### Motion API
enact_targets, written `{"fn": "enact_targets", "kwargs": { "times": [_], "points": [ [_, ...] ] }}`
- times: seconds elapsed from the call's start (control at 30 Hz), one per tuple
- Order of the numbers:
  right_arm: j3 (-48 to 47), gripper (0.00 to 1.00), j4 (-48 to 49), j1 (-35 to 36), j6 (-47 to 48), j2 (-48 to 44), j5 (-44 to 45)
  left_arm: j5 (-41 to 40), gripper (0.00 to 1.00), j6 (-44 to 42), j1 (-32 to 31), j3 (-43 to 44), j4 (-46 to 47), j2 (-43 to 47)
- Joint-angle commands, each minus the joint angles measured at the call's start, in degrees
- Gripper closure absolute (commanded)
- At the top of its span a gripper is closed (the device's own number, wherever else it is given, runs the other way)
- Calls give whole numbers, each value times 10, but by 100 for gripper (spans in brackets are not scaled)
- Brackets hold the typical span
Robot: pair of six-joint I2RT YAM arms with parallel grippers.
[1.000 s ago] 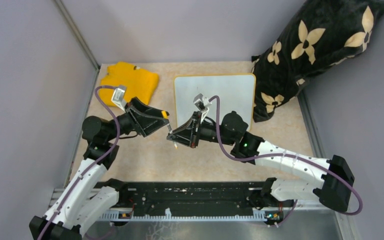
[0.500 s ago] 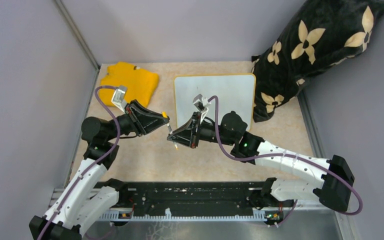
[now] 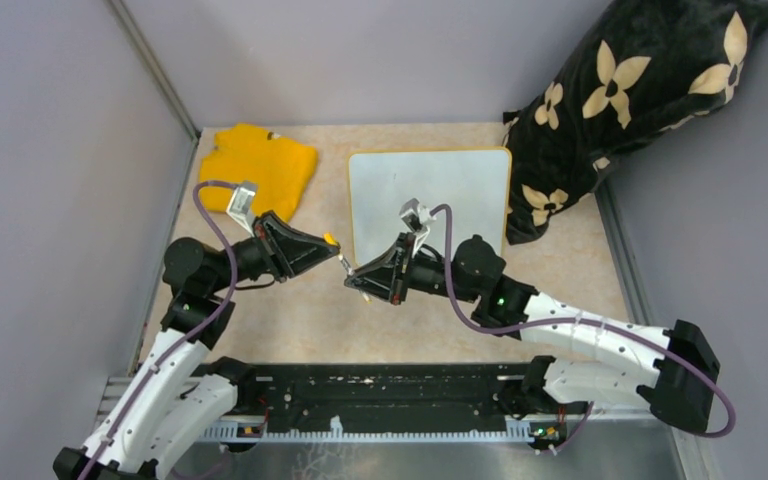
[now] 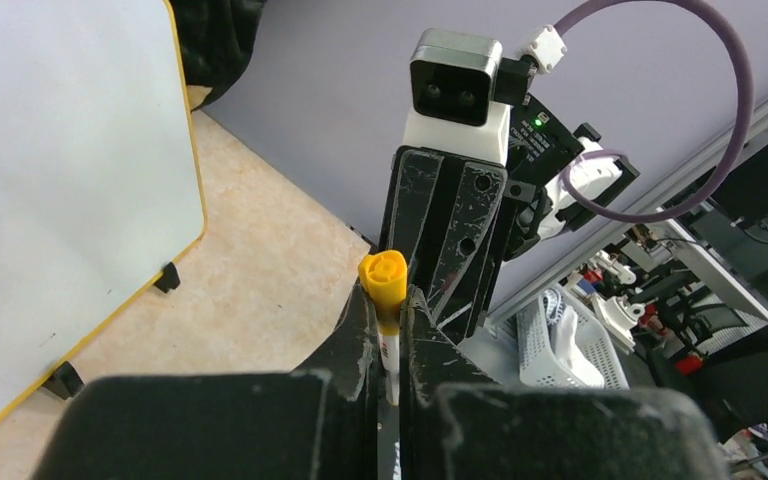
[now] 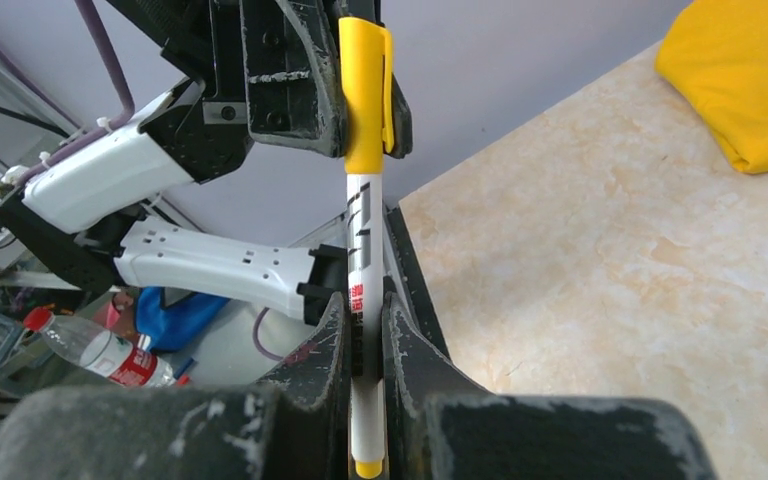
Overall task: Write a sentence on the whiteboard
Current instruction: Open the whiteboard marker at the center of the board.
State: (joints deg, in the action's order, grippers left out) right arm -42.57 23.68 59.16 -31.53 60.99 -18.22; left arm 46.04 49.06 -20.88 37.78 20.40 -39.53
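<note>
The whiteboard (image 3: 430, 180) lay flat at the far middle of the table (image 3: 290, 330), with no writing on it that I could see, because the marker (image 5: 365, 260) was not ready yet: it hung in the air just off the board's near left corner, between the two arms. My right gripper (image 5: 365, 320) was clamped on its white barrel and my left gripper (image 4: 388, 320) was pinched tight on the yellow cap (image 4: 383, 275), a hold I judged was meant for pulling the cap off. The yellow cloth (image 3: 257, 165) sat off to the left
</note>
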Motion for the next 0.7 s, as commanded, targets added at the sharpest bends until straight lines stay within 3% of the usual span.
{"fn": "enact_targets", "kwargs": {
  "times": [0.0, 0.33, 0.57, 0.67],
  "points": [
    [48, 100, -38, 3, -4, -50, 2, -86, 100, -19, 11, 18, 18, 25],
    [101, 100, -52, 4, -25, -107, 34, -131, 100, -9, 11, 12, -3, 30],
    [124, 100, -174, 4, -4, -210, 222, -326, 100, -108, 11, 41, -316, 12],
    [123, 100, -233, 4, 9, -232, 271, -390, 100, -124, 11, 30, -406, -24]
  ]
}}
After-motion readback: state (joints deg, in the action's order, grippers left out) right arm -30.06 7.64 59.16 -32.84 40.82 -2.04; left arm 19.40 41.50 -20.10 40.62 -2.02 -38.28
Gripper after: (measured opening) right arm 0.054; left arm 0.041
